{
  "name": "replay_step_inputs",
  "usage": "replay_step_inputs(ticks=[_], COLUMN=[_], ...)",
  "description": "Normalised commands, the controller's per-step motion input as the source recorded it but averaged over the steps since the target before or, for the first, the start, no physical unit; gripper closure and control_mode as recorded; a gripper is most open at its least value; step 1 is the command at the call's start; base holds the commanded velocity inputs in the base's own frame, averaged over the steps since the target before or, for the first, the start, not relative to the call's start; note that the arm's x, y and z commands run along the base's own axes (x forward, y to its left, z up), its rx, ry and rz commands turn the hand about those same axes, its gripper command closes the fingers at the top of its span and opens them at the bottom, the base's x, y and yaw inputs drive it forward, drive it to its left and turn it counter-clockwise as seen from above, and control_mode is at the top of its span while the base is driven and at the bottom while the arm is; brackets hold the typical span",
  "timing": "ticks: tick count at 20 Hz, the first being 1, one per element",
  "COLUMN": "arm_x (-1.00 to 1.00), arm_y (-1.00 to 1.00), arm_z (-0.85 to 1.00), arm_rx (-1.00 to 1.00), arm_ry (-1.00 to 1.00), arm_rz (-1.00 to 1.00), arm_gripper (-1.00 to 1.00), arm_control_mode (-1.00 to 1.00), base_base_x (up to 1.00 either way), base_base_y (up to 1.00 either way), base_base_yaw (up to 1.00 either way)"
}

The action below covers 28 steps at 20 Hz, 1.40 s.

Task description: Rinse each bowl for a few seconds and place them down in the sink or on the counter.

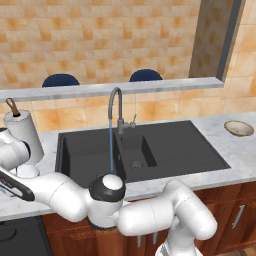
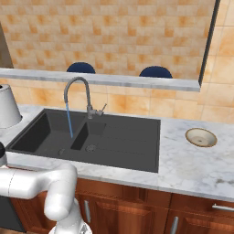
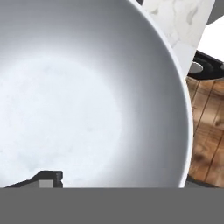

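Note:
The pale blue bowl's white inside is very close in the hand view. My gripper stands open at its rim. One fingertip shows inside the bowl and the other is hidden. In the left base view the same bowl is at the counter's far left, under my bent arm. I cannot tell whether it rests there or is lifted. The tan bowl sits on the counter right of the dark sink. From the tap a thin blue stream runs into the left basin.
A paper towel roll stands just behind the pale bowl. Two dark blue chair tops rise beyond the grey ledge. In the hand view, wood floor shows past the counter's edge.

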Motion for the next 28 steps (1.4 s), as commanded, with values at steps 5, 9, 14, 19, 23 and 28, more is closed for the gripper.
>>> replay_step_inputs(ticks=[5, 9, 14, 19, 23, 28], arm_x=[-0.23, -0.25, -0.21, -0.30, -0.28, -0.16], arm_y=[0.08, 0.08, 0.01, -0.04, -0.33, -0.51], arm_z=[0.12, 0.32, 0.41, 0.45, 0.65, 0.68], arm_rx=[0.00, 0.00, 0.00, 0.00, 0.03, 0.02], arm_ry=[-0.08, -0.08, -0.06, -0.03, -0.01, -0.01], arm_rz=[0.02, 0.03, 0.03, 0.03, 0.00, -0.01], arm_gripper=[-1.00, -1.00, -1.00, -1.00, -1.00, -1.00], arm_control_mode=[-1.00, -1.00, -1.00, -1.00, -1.00, -1.00], base_base_x=[0.00, 0.00, 0.00, 0.00, 0.00, 0.00], base_base_y=[0.00, 0.00, 0.00, 0.00, 0.00, 0.00], base_base_yaw=[0.00, 0.00, 0.00, 0.00, 0.00, 0.00])
